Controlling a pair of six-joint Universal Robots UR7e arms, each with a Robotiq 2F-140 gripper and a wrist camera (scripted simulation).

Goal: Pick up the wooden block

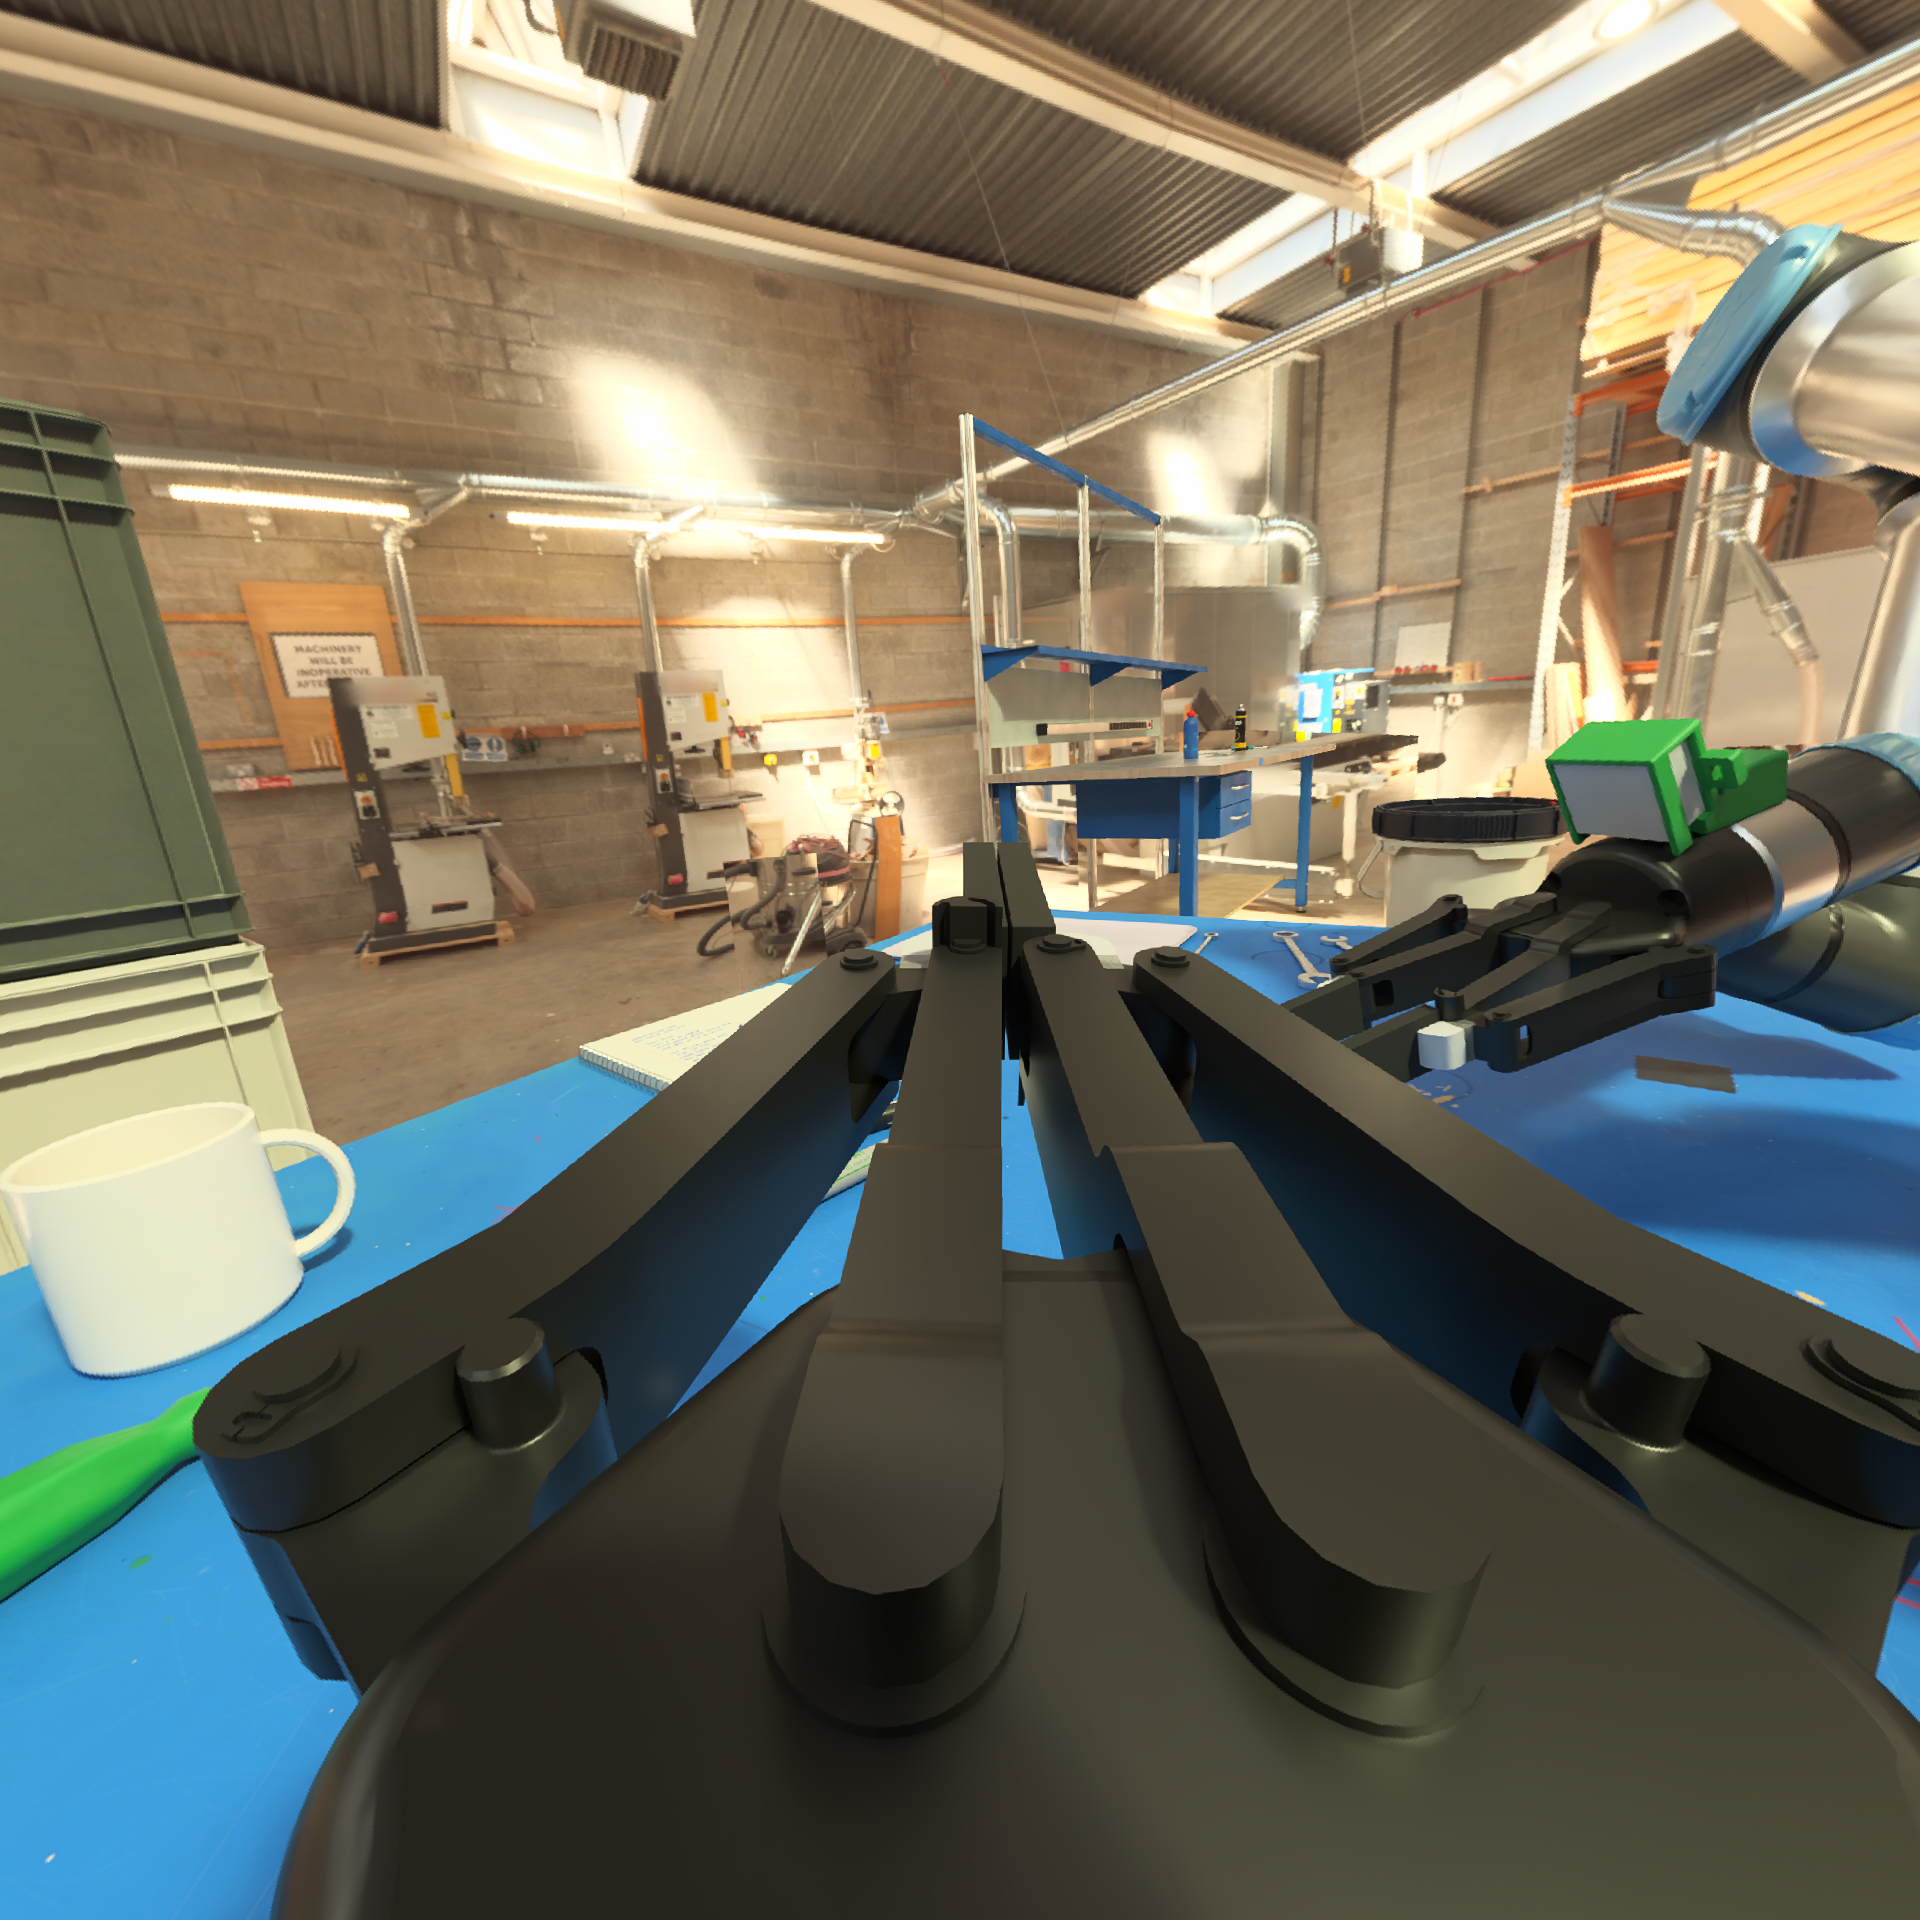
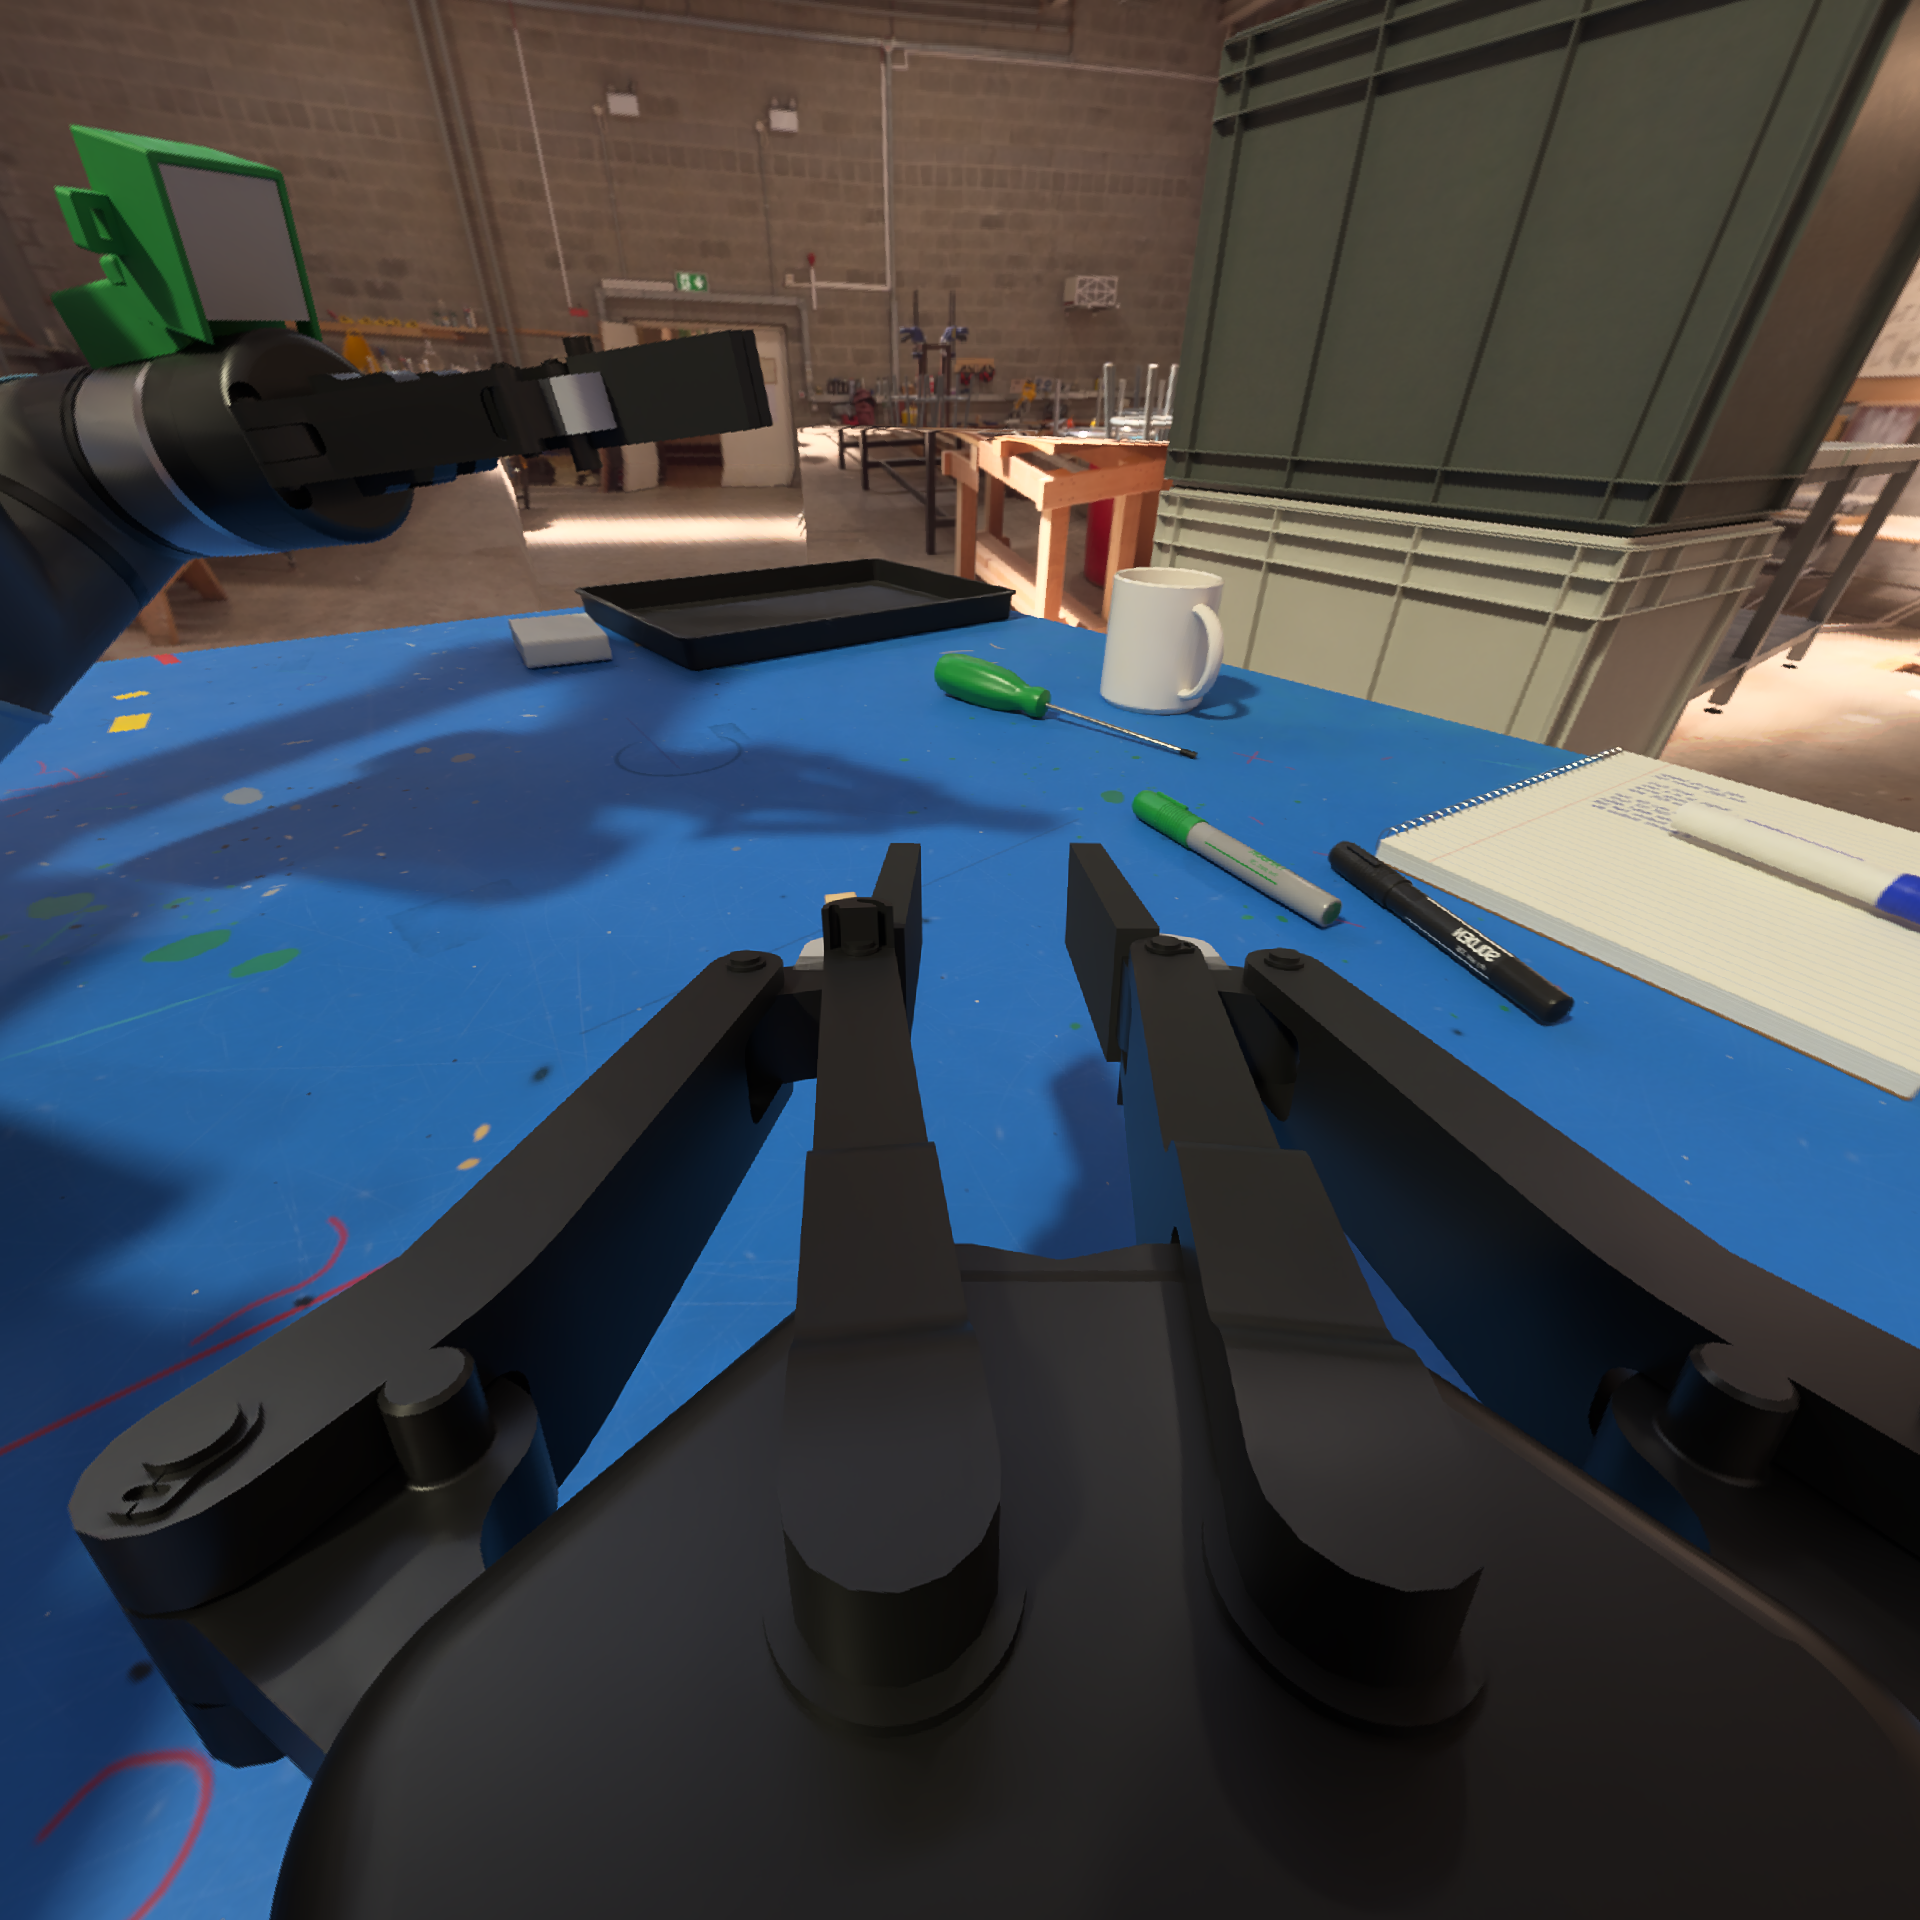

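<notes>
Left gripper (image 1: 992, 873) closed tight, fingers flat against each other, nothing between them, held level above the blue counter (image 2: 416, 1039). Right gripper (image 2: 994, 883) low over the counter, parted by a narrow gap, empty, only bare blue surface between the fingers. Wooden block (image 1: 1683, 1072) apparently the flat brown slab lying on the counter just beside the right gripper, not held. In the right wrist view only a tan sliver past the knuckle of the left-hand finger, too hidden to say for sure. Farther off: white mug (image 2: 1158, 639), green screwdriver (image 2: 992, 686) just beside it, black tray (image 2: 790, 644) at the far edge, green marker (image 2: 1236, 857) and black marker (image 2: 1449, 935) side by side near a lined notepad (image 2: 1662, 914).
</notes>
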